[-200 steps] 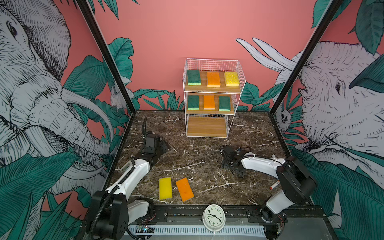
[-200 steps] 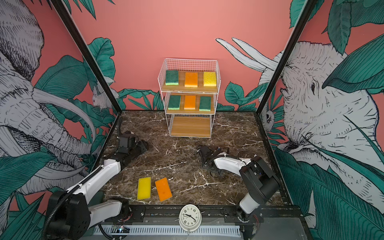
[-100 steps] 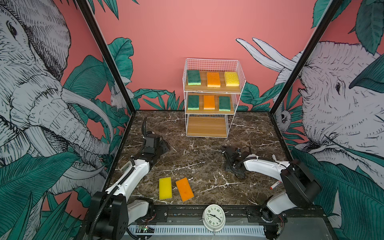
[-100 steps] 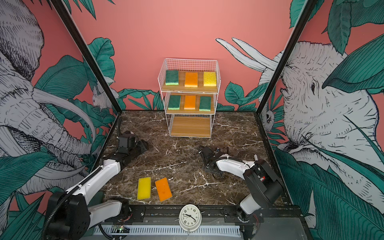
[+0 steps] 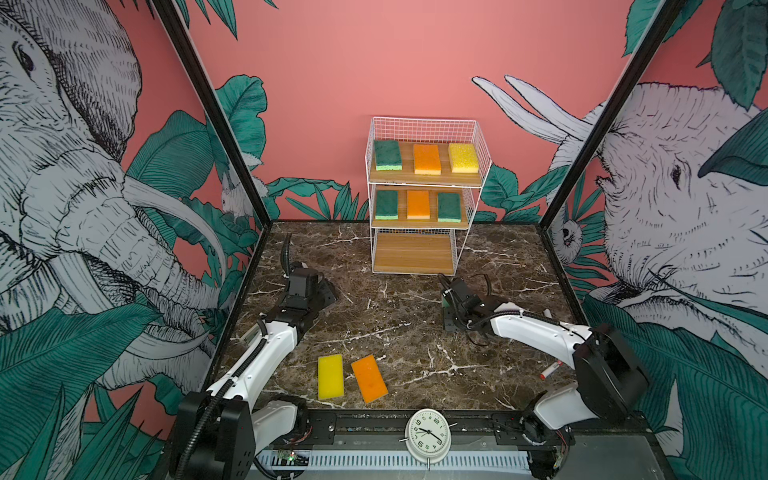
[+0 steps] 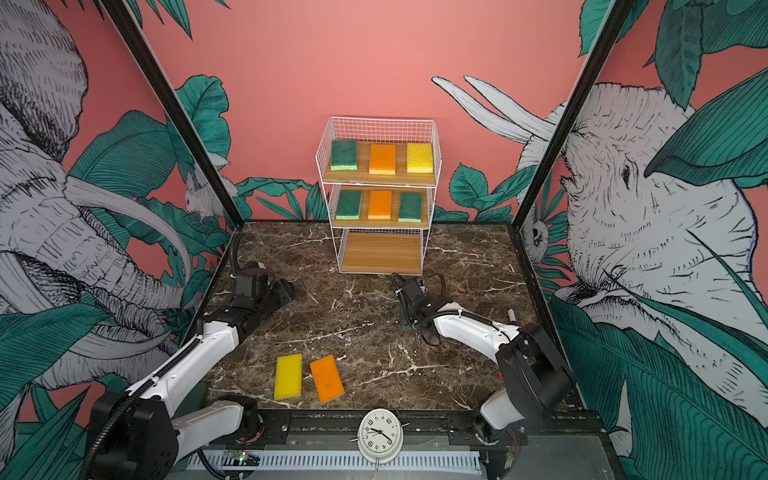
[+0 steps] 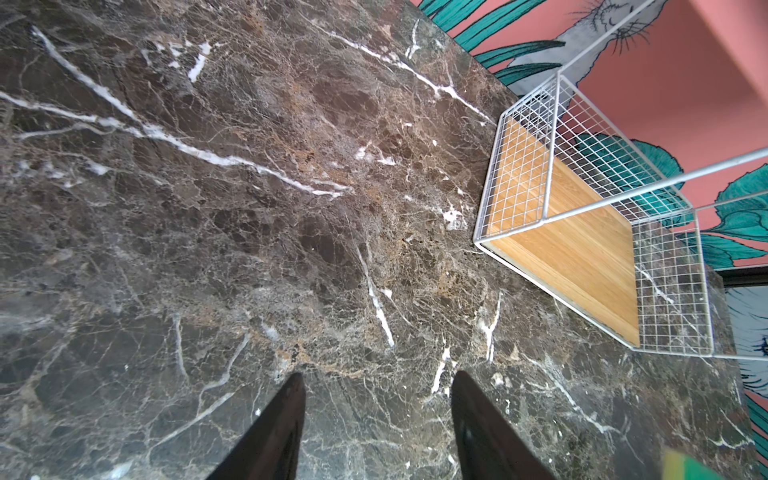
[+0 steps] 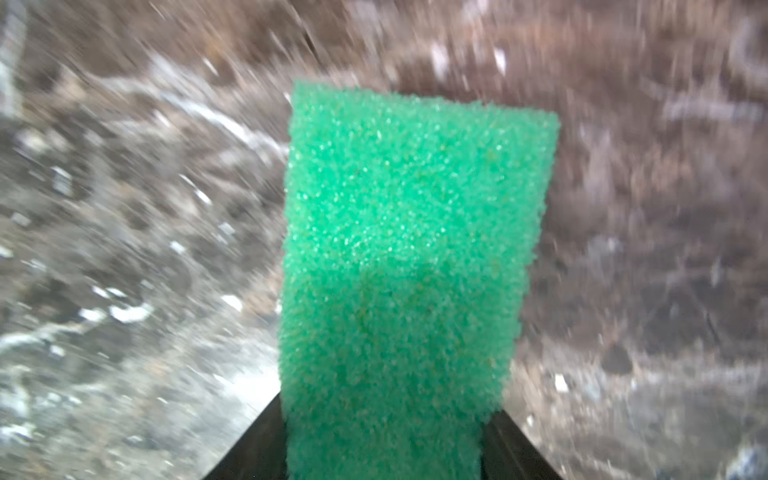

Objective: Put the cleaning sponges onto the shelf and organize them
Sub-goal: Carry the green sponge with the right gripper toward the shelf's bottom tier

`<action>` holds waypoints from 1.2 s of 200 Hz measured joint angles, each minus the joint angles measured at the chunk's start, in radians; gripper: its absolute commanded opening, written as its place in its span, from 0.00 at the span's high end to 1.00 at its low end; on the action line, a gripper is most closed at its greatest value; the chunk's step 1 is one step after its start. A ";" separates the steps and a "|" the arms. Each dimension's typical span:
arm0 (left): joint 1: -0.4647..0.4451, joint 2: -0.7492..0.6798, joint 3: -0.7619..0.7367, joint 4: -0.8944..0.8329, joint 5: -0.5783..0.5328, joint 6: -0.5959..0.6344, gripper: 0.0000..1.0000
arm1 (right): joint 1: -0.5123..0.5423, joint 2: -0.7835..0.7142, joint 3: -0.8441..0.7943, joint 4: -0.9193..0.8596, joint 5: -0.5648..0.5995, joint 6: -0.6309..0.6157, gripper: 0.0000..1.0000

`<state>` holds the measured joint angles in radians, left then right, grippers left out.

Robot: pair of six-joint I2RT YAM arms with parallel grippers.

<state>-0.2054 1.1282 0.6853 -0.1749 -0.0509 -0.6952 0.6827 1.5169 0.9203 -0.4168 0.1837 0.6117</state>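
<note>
My right gripper (image 8: pixel 384 415) is shut on a green sponge (image 8: pixel 407 257) that sticks out past both fingers, just above the marble. In both top views it (image 5: pixel 451 301) (image 6: pixel 406 307) is low, right of centre. The left gripper (image 7: pixel 378 376) (image 5: pixel 326 293) is open over bare marble with nothing in it. Near the front edge a yellow sponge (image 5: pixel 330 377) and an orange sponge (image 5: pixel 369 378) lie flat. The shelf (image 5: pixel 411 253) (image 7: pixel 573 257) stands at the back: three sponges on its top board (image 5: pixel 427 159), three on the middle one (image 5: pixel 417 204), and a bare bottom board.
A red-and-white marker pen (image 5: pixel 550 369) lies at the right edge beside the right arm. A white clock (image 5: pixel 428 434) sits on the front rail. Patterned walls close in the left, back and right sides.
The right gripper's jaws have closed in on the green sponge, and the right arm's elbow has shifted rightward; its wrist view is blurred by motion. The left arm has moved only slightly.
</note>
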 measured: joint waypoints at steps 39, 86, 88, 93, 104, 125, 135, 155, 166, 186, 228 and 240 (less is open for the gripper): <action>0.000 0.001 0.000 0.001 -0.014 0.011 0.42 | 0.000 0.138 0.133 0.085 0.014 -0.068 0.39; 0.000 0.012 -0.010 0.023 -0.021 0.016 0.42 | -0.008 0.278 0.236 0.116 0.003 -0.121 0.39; 0.000 0.013 -0.011 0.025 -0.022 0.016 0.42 | -0.008 0.282 0.240 0.115 0.002 -0.123 0.39; 0.000 0.014 -0.013 0.029 -0.022 0.016 0.43 | -0.009 0.291 0.250 0.116 0.002 -0.127 0.39; 0.000 0.019 -0.015 0.032 -0.022 0.019 0.42 | -0.013 0.309 0.274 0.113 0.002 -0.134 0.39; 0.000 0.028 -0.015 0.042 -0.024 0.027 0.42 | -0.026 0.329 0.309 0.115 0.003 -0.145 0.39; 0.000 0.032 -0.015 0.047 -0.029 0.031 0.42 | -0.035 0.333 0.320 0.116 0.003 -0.147 0.39; 0.000 0.035 -0.015 0.051 -0.038 0.039 0.42 | -0.056 0.348 0.346 0.117 0.002 -0.148 0.39; 0.000 0.037 -0.015 0.056 -0.040 0.042 0.42 | -0.067 0.362 0.362 0.117 0.000 -0.148 0.39; 0.000 0.037 -0.015 0.067 -0.043 0.043 0.42 | -0.083 0.389 0.388 0.112 -0.001 -0.149 0.39; 0.000 0.037 -0.020 0.080 -0.052 0.049 0.42 | -0.107 0.420 0.432 0.104 0.000 -0.156 0.39; 0.000 0.037 -0.021 0.080 -0.056 0.051 0.42 | -0.113 0.423 0.443 0.103 0.000 -0.158 0.39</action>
<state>-0.2054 1.1648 0.6647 -0.0948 -0.1066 -0.6437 0.5694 1.9400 1.3628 -0.3141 0.1833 0.4534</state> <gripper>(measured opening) 0.576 0.608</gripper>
